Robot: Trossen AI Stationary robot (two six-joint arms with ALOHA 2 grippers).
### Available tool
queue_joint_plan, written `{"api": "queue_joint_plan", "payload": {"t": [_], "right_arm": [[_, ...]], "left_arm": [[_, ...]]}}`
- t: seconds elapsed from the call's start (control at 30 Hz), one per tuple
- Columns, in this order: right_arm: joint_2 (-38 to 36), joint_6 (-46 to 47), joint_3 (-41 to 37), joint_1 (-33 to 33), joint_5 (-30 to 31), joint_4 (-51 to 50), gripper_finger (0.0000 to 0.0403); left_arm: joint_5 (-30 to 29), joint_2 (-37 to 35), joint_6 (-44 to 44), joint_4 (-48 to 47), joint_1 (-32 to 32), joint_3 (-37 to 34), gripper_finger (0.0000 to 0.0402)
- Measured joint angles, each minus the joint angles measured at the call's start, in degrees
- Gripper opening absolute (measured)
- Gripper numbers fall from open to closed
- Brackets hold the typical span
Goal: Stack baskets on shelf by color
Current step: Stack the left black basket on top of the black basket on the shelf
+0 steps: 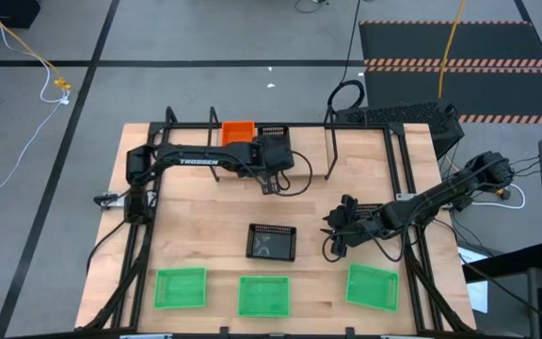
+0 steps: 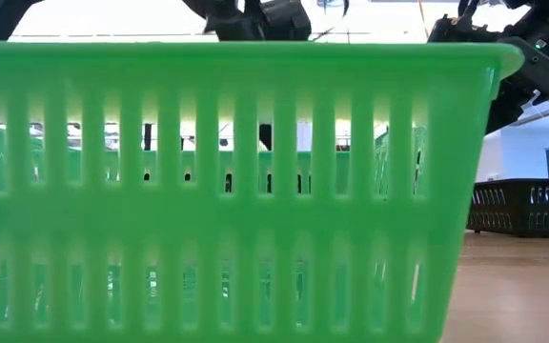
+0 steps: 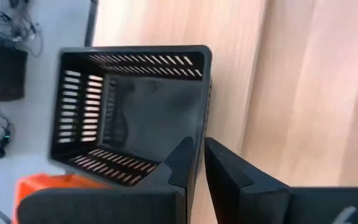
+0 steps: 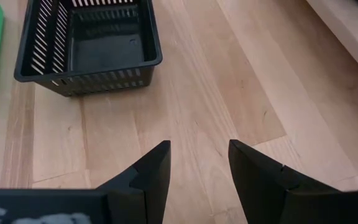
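My left gripper (image 1: 273,143) reaches to the table's far side and is shut on a black basket (image 1: 273,133), which sits right beside an orange basket (image 1: 238,132) at the black rod shelf (image 1: 329,141). My right gripper (image 1: 330,237) hovers open over bare wood, just right of a second black basket (image 1: 271,242) that stands on its base mid-table. In the right wrist view this basket (image 4: 89,43) lies ahead of the open fingers (image 4: 197,165). Three green baskets (image 1: 180,287) (image 1: 263,295) (image 1: 373,286) stand in a row along the near edge. My left gripper (image 3: 201,162) pinches the black basket's side wall at its rim (image 3: 199,134), one finger inside the basket (image 3: 180,158) and one outside (image 3: 229,174). The fingers come from the table's left side. Whether the basket rests on the shelf or is lifted, I cannot tell.
One green basket (image 2: 227,191) stands right before the low camera and fills most of that view; the loose black basket (image 2: 527,205) shows at its right. The larger black frame (image 1: 407,188) edges the table. Bare wood lies between the shelf and the loose black basket.
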Motion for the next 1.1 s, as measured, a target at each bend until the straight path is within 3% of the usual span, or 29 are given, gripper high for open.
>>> {"api": "queue_joint_plan", "payload": {"t": [0.27, 0.53, 0.6, 0.83, 0.97, 1.1], "right_arm": [[-0.02, 0.10, 0.02, 0.00, -0.02, -0.61, 0.0155], [-0.02, 0.18, 0.04, 0.00, -0.02, -0.45, 0.0155], [-0.02, 0.20, 0.04, 0.00, -0.02, -0.41, 0.0155], [-0.02, -0.69, 0.02, 0.00, 0.00, 1.02, 0.0155], [-0.02, -1.49, 0.02, 0.00, -0.06, 2.31, 0.0155], [-0.02, -1.51, 0.03, 0.00, -0.17, 2.32, 0.0155]], "left_arm": [[-0.02, -6.43, 1.87, -2.84, -6.52, 0.07, 0.0042], [16.26, -4.79, 21.36, -8.70, -15.59, 0.04, 0.0042], [17.58, -3.33, 25.05, -10.81, -18.16, -0.02, 0.0043], [15.64, -0.27, 34.78, -14.46, -25.92, -0.02, 0.0058], [9.08, 0.40, 36.97, -15.88, -28.13, 0.00, 0.0107], [8.26, 1.49, 38.58, -19.08, -28.65, 0.04, 0.0172]]}}
